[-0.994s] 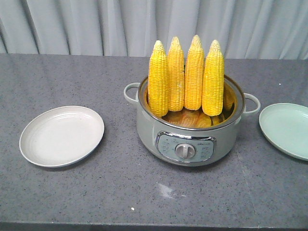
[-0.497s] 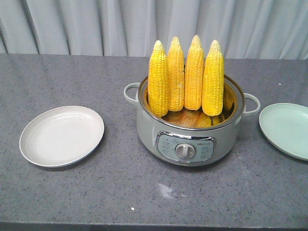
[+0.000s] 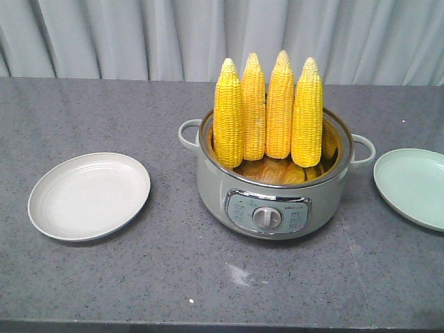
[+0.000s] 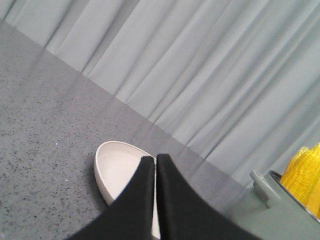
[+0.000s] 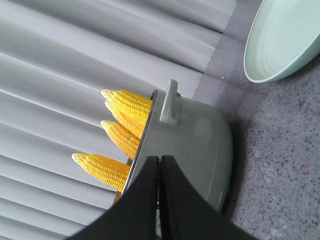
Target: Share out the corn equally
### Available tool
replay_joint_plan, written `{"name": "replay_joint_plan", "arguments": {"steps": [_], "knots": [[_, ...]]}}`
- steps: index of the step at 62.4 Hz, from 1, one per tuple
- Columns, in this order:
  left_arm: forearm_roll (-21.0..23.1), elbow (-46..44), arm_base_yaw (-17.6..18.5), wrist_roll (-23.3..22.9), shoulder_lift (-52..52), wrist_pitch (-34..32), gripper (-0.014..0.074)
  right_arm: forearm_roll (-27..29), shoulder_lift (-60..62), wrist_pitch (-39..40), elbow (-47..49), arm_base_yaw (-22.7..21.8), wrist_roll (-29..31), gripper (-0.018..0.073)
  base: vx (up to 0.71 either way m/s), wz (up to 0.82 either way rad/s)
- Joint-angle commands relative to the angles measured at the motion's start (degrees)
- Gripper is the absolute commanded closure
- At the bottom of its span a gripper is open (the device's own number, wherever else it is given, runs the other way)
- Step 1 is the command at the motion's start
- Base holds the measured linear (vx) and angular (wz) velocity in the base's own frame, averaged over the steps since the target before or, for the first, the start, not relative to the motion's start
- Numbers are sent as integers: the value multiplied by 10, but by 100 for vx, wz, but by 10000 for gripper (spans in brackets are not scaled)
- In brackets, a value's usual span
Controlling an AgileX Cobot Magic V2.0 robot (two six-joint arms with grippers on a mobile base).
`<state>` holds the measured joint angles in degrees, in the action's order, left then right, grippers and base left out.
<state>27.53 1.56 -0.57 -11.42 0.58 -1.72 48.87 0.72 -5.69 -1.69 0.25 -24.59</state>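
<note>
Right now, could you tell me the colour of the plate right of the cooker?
Pale mint green; the plate shows best in the front-facing view.

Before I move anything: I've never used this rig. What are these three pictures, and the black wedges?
It is a two-armed robot. The wide picture looks forward at a grey table: a pot with four corn cobs standing upright, a white plate to its left, a green plate to its right. The other two come from wrist cameras. The black wedges are grippers: the left gripper near the white plate, the right gripper beside the pot. Both are shut and hold nothing.
</note>
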Motion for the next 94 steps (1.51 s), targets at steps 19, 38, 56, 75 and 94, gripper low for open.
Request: {"name": "replay_joint_plan", "arguments": {"steps": [19,38,56,75,94], "knots": [[174,-4,2,-240,10,-48,603,4,4,29,16,-2,7,564,0,0],[116,-121,2,-191,10,-15,603,-23,-4,-80,163,-2,306,564,0,0],[49,-299,2,32,-35,184,601,-24,-136,-195,344,-3,536,549,0,0],[244,-358,2,307,-152,273,448,-25,-314,-222,452,-3,664,172,0,0],[421,-358,2,448,-226,299,113,-25,-423,-123,471,-3,738,-150,0,0]]}}
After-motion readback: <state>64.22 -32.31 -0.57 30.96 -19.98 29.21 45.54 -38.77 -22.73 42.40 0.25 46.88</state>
